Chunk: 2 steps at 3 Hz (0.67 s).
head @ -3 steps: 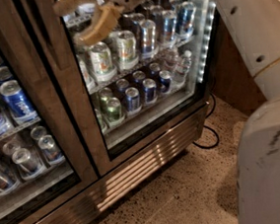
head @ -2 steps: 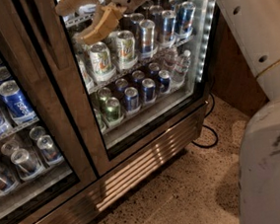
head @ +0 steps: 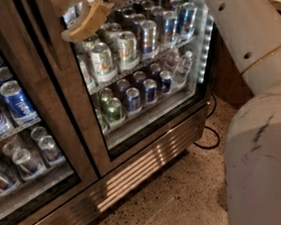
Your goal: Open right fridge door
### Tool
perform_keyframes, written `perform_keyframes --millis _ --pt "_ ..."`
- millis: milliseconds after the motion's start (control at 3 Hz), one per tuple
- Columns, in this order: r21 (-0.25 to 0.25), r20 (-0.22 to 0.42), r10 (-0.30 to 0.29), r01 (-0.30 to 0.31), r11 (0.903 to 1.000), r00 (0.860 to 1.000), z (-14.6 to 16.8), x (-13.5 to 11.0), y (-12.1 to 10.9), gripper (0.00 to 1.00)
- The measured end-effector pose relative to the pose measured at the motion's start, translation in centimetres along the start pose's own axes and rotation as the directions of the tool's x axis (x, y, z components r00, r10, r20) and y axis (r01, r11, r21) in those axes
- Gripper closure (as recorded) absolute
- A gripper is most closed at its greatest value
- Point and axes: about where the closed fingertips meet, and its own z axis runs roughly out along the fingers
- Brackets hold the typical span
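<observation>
Camera view: the gripper [head: 82, 16] sits at the upper left of the frame, against the right fridge door [head: 152, 135], which fills the centre. Its grip cannot be told. A weak hold could slip off when pulling.

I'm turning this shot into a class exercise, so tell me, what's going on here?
A robot arm reaches across the front of a drinks fridge. Its gripper is at the top of the view, over the left edge of the right fridge door. That door looks shut, with no gap showing along its bottom edge. Rows of cans stand behind its glass. The left door, with blue cans behind it, is shut too.
</observation>
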Motion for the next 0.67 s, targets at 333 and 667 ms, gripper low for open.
perform_keyframes --millis 333,667 --pt "-0.028 -0.004 0.032 -0.032 0.9991 0.999 0.44 1.06 0.25 0.45" --pt "-0.028 -0.004 0.032 -0.032 0.9991 0.999 0.34 0.80 0.74 0.45"
